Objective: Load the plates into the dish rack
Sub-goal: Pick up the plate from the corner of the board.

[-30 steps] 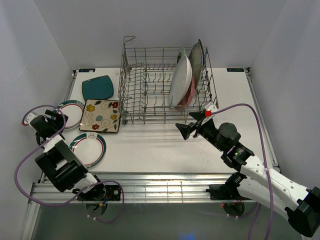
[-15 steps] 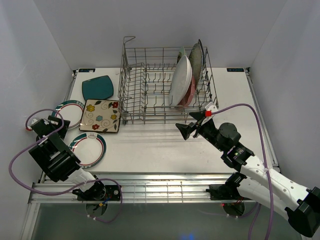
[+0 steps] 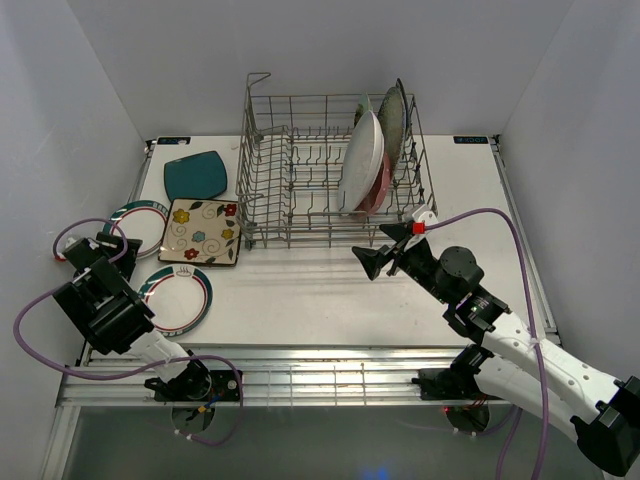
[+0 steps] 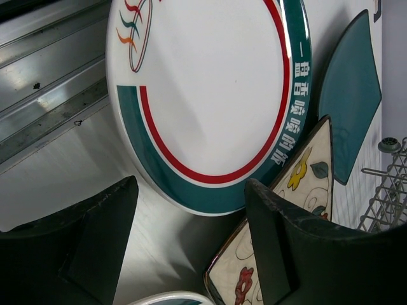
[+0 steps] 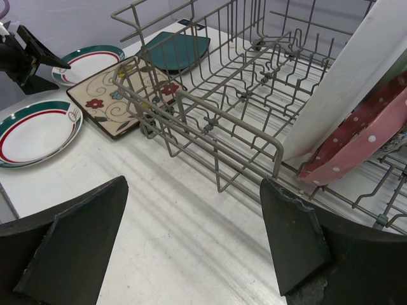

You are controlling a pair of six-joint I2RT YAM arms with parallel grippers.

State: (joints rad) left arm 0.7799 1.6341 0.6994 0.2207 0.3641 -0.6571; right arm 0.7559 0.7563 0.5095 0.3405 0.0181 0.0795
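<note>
The grey wire dish rack (image 3: 300,175) holds a big white oval plate (image 3: 360,160), a pink dotted plate (image 3: 379,187) and a speckled silver plate (image 3: 392,118) upright at its right end. On the table left of it lie a teal square plate (image 3: 196,176), a floral square plate (image 3: 201,231) and two white rimmed round plates (image 3: 143,222) (image 3: 180,296). My left gripper (image 3: 116,244) is open and empty, low beside the far round plate (image 4: 203,95), with the floral plate (image 4: 289,203) beyond its right finger. My right gripper (image 3: 385,256) is open and empty in front of the rack (image 5: 229,89).
White walls close in the table on the left, back and right. A metal rail (image 3: 300,375) runs along the near edge. The right wrist view shows the white oval plate (image 5: 346,82), the pink plate (image 5: 362,143) and my left gripper (image 5: 25,57) far left.
The left gripper has come lower and turned a little, but stays by the far round plate. The right arm has not moved.
</note>
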